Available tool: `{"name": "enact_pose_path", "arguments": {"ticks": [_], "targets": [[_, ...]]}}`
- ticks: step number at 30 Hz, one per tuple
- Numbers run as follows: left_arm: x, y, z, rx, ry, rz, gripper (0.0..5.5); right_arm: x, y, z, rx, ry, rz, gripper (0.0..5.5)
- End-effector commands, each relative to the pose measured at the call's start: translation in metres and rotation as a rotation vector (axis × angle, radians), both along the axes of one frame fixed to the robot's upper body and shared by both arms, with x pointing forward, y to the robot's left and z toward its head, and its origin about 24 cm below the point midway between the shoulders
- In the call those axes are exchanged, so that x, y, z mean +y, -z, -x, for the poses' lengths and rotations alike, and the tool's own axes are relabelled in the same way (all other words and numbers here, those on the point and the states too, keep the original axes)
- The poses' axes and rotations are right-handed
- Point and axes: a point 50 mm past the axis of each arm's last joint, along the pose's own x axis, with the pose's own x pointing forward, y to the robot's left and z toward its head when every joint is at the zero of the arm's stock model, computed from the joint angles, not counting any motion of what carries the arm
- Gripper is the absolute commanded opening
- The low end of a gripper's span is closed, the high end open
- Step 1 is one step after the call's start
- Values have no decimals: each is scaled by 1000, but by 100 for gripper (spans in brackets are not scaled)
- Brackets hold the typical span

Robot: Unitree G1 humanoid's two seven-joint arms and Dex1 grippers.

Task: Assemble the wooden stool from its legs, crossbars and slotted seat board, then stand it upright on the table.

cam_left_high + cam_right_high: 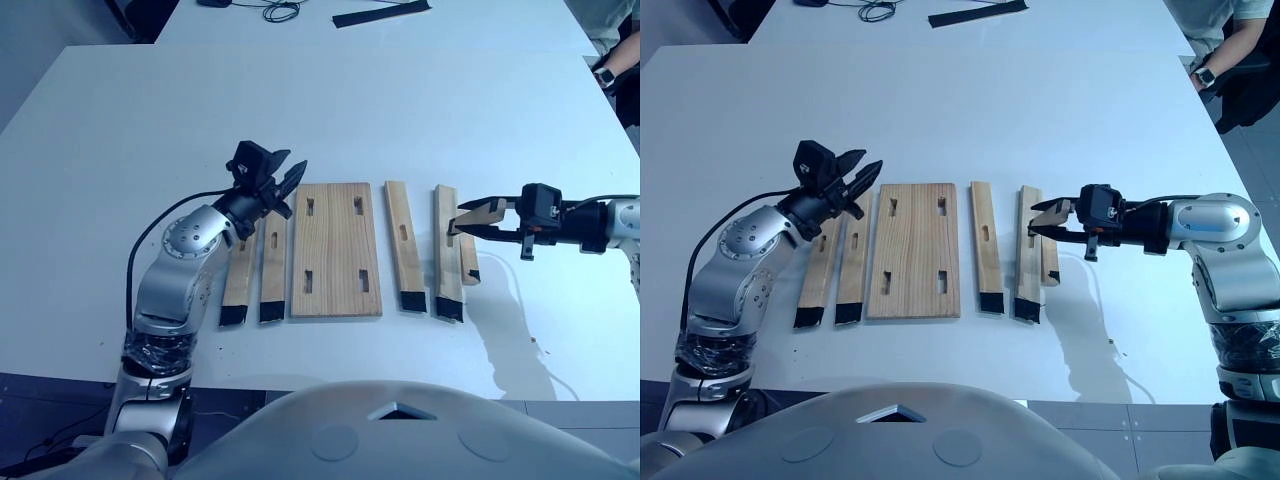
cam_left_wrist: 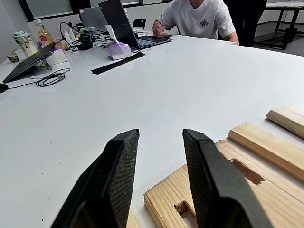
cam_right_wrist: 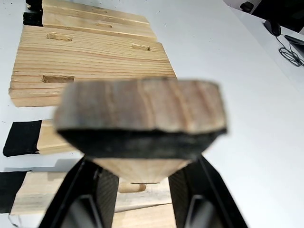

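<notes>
A crossbar (image 1: pixel 490 211) is gripped by the right gripper (image 1: pixel 460 221) and should be squared to the leg (image 1: pixel 447 270) slot before pressing; the left gripper (image 1: pixel 293 165) is spread apart.

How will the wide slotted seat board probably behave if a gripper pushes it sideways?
The seat board lies flat on the smooth white table, so it would probably slide, not roll or tip. It looks like solid wood with visible grain, so likely stiff. It seems wider than the open left gripper can span.

arms (image 1: pixel 185 262): silver-grey, rounded joint shells; cable (image 1: pixel 160 218): black, looped; left gripper (image 2: pixel 160 137): black, textured finger pads (image 2: pixel 118 176)
</notes>
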Motion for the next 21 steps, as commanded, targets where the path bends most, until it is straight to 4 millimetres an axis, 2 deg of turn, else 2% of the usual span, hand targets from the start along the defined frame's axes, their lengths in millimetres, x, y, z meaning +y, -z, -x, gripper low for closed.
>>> {"name": "enact_pose_path", "arguments": {"ticks": [1,7,16,21], "targets": [[-1,-3,1,-16,24,-31,170,4,5,2,4,0,-3,130],[-1,-4,2,-17,40,-39,170,1,13,5,8,14,7,130],[-2,-5,2,-18,46,-43,170,-5,12,1,-23,19,39,130],[-3,-5,3,-19,52,-41,170,-4,17,5,1,12,35,130]]}}
